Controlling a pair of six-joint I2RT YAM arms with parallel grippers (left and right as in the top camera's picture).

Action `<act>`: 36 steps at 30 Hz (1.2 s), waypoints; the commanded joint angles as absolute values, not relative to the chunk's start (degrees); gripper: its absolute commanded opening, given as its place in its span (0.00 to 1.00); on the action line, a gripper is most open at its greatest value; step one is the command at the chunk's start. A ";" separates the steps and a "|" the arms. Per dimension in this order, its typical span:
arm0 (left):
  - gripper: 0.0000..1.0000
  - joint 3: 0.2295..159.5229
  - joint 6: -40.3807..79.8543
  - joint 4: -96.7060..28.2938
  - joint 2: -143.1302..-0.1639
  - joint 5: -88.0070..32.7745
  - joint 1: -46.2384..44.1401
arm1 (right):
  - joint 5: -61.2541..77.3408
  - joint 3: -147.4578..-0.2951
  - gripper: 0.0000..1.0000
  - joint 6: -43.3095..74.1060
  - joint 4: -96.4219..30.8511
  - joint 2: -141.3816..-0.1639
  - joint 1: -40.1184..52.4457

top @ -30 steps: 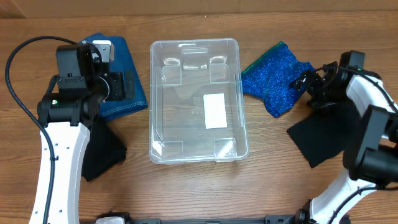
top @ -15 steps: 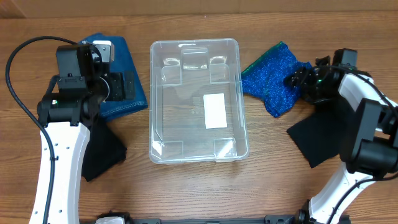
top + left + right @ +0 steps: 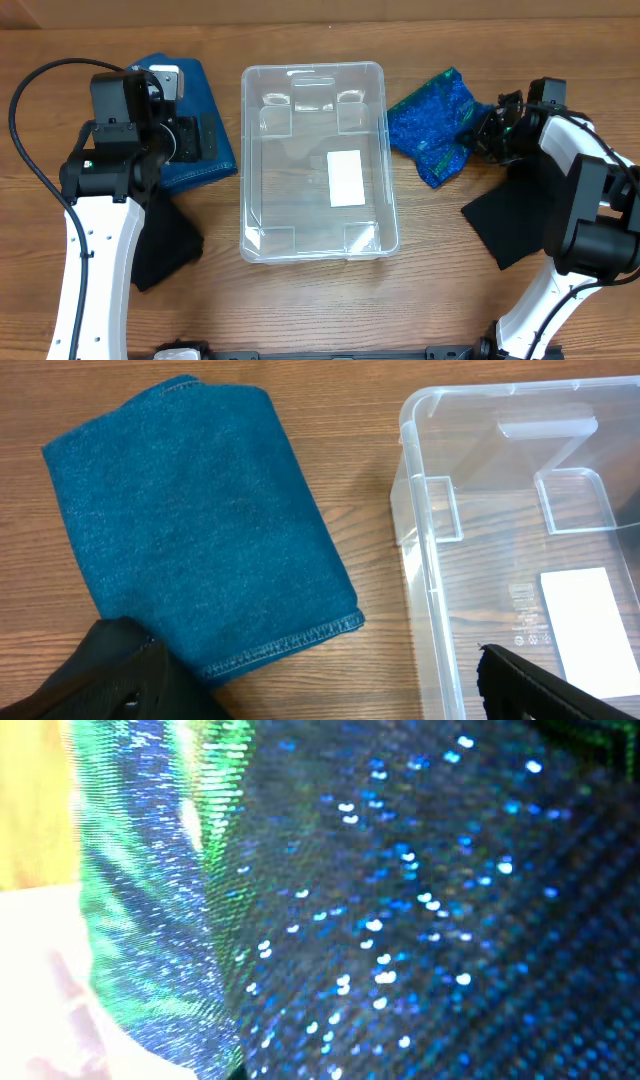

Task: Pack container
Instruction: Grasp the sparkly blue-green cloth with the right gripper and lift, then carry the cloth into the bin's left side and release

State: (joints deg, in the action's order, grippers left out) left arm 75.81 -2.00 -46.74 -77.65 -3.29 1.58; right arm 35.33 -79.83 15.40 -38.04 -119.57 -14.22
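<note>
Container (image 3: 300,200): upright, middle of desk (image 3: 300,310).
Left pincer (image 3: 198,138): apart, over denim (image 3: 190,530).
Right pincer (image 3: 487,135): at sequin cloth (image 3: 432,130); closed, gripping it.

White arms (image 3: 95,255), black joints (image 3: 120,100), black cable (image 3: 12,115).

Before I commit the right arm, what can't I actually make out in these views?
- Right wrist: blue sequin cloth fills the frame, blurred; jaws unseen.
- Overhead: right gripper small and dark, fine detail of its fingertips lost.
- Overhead: left arm covers part of the denim cloth and the black cloth.
- Left wrist: container cut off by right and bottom edges.
</note>
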 commanded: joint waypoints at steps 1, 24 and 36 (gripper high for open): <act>1.00 77.58 -2.61 -46.54 -77.80 -4.05 1.52 | 39.11 -88.29 0.04 13.52 -42.00 -111.79 -12.86; 1.00 77.58 -1.96 -48.27 -77.80 -2.76 1.63 | 25.23 -102.39 0.04 -3.57 -54.19 -105.56 23.62; 1.00 77.58 7.94 -51.81 -77.80 -0.05 21.65 | 27.14 -102.39 0.04 1.54 -52.34 -116.84 25.04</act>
State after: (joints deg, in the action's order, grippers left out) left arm 76.01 4.95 -52.12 -77.65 -0.43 17.39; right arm 25.26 -101.86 0.97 -53.60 -116.75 25.12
